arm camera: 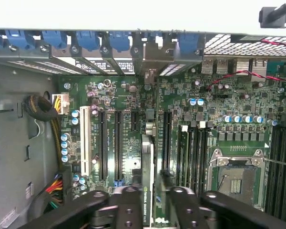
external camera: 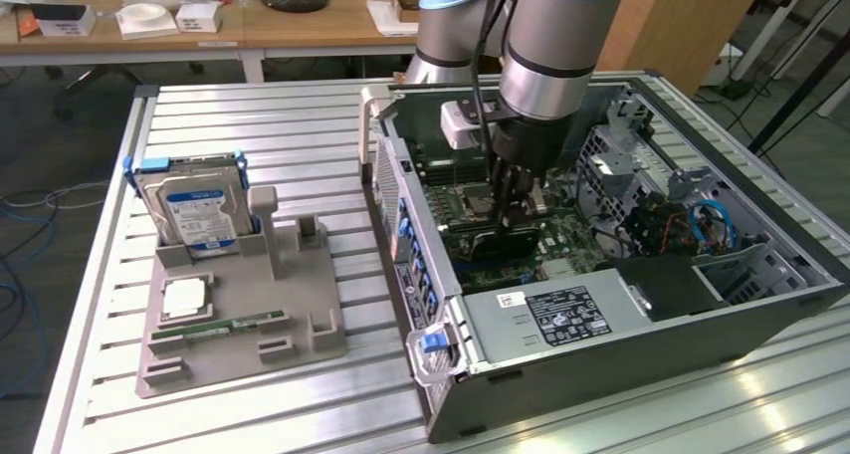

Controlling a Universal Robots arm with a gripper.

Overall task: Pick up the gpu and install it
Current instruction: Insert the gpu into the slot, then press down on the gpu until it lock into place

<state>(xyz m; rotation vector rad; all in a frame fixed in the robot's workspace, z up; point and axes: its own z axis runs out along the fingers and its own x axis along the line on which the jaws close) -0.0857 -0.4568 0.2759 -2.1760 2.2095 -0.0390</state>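
Observation:
The gpu [external camera: 499, 240] is a thin dark card standing on edge on the green motherboard [external camera: 571, 237] inside the open PC case [external camera: 598, 379]. Seen edge-on in the wrist view, the gpu [arm camera: 147, 162] lies along an expansion slot, with its far end toward the rear bracket openings [arm camera: 150, 71]. My gripper [external camera: 516, 215] reaches straight down into the case. In the wrist view the gripper [arm camera: 150, 205] straddles the card's near end. One black finger [arm camera: 126, 205] is beside each face, closing on the card.
Empty black expansion slots [arm camera: 118, 143] and a white slot [arm camera: 85, 138] lie beside the card, and the CPU socket [arm camera: 236, 179] is on its other side. On the table at the exterior view's left, a grey holder [external camera: 239, 344] carries a hard drive [external camera: 199, 210], a RAM stick [external camera: 219, 328] and a CPU [external camera: 183, 297].

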